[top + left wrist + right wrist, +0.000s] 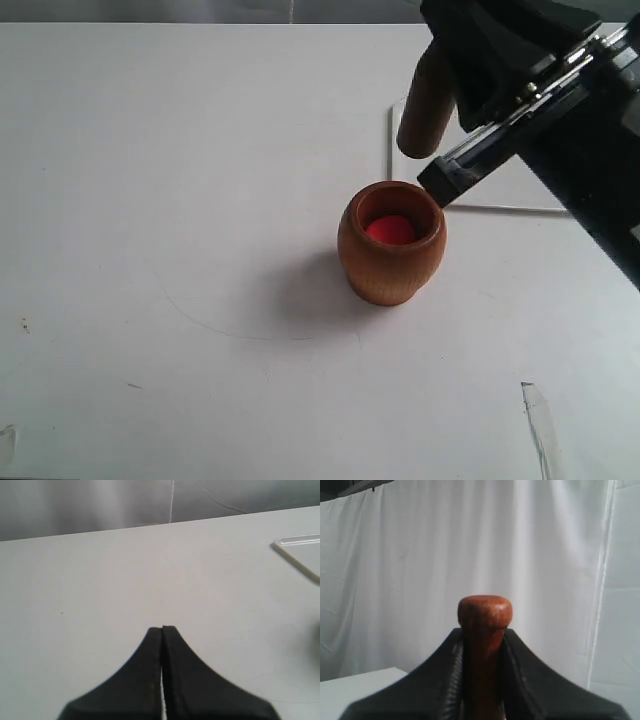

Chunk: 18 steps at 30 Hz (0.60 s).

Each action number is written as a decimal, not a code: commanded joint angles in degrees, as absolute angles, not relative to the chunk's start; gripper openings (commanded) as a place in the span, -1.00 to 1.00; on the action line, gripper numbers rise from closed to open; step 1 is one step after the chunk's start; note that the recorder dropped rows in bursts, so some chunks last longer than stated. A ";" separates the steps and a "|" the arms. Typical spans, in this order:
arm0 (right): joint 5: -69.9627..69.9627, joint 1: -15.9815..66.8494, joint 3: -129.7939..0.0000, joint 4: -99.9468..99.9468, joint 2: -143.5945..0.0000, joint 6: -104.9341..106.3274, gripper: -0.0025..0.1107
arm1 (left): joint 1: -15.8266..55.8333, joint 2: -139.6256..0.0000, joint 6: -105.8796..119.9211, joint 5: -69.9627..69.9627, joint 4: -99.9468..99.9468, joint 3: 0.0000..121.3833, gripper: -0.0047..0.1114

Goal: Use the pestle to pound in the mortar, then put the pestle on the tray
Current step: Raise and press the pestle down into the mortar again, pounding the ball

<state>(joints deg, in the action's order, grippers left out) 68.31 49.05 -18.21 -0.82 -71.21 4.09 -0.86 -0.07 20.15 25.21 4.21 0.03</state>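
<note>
The brown wooden mortar (pixel 391 243) stands upright on the white table, with a red ball (pixel 390 230) inside it. My right gripper (pixel 470 75) is shut on the dark-brown pestle (pixel 426 103), held in the air above and behind the mortar, thick end pointing down. In the right wrist view the pestle's knob (pixel 485 612) sticks out between the fingers of the right gripper (pixel 483 640). The white tray (pixel 480 170) lies behind the mortar, largely hidden by the right arm. My left gripper (pixel 162 629) is shut and empty over bare table, with the tray corner (pixel 300 555) off to one side.
The white table (pixel 180 200) stretches out left of the mortar. A piece of clear tape (pixel 540 425) lies near the front right. A white curtain (pixel 420 555) hangs behind the table.
</note>
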 commanded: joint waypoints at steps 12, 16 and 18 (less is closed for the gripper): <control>64.09 48.60 -18.11 0.00 -87.83 4.72 -0.96 | -0.42 0.00 19.68 25.03 3.79 0.00 -0.92; 64.09 48.60 -18.11 0.00 -94.08 4.72 -0.96 | -0.42 0.00 19.68 25.03 3.79 0.00 -0.92; 64.19 48.60 -18.11 0.00 -96.61 4.72 -0.96 | -0.42 0.00 19.68 25.03 3.79 0.00 -0.92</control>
